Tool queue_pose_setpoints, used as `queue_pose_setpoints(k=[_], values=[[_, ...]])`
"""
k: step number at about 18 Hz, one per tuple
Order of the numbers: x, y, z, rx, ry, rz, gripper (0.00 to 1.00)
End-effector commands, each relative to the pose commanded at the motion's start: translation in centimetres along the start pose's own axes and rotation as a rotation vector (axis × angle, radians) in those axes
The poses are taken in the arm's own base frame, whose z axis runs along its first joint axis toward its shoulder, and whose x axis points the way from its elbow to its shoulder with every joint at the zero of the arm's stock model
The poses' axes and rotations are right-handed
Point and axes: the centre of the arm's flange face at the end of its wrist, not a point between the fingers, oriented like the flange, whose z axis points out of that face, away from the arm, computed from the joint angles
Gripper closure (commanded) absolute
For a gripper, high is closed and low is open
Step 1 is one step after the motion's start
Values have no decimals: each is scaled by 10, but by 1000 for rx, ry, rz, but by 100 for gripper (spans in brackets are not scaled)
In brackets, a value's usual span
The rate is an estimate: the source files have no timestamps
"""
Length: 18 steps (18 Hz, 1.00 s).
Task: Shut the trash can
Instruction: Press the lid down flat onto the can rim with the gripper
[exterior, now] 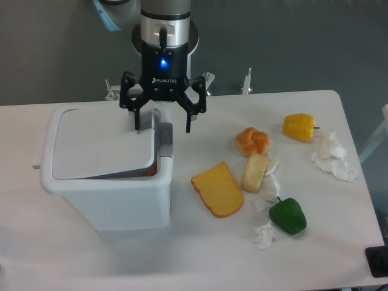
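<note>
Black two-finger gripper (pixel 162 128) w/ fingers spread wide, over back right rim of big white boxy plastic trash can (pixel 106 176) at table's left; flat lid tilted, prob. not fully shut

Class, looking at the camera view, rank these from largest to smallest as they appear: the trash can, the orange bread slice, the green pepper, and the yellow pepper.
1. trash can
2. orange bread slice
3. green pepper and yellow pepper: these look about alike, and the green one lies nearer the camera, so I won't rank them.

Black Robotiq-marked hand (pixel 162 120), blue light, silver wrist.
</note>
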Motion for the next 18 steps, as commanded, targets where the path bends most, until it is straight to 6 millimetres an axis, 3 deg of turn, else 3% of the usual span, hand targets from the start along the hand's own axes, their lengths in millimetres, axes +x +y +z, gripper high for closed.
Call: queue_pose_setpoints(k=[18], values=[[-14,-1,18,-27,3,-20,0]])
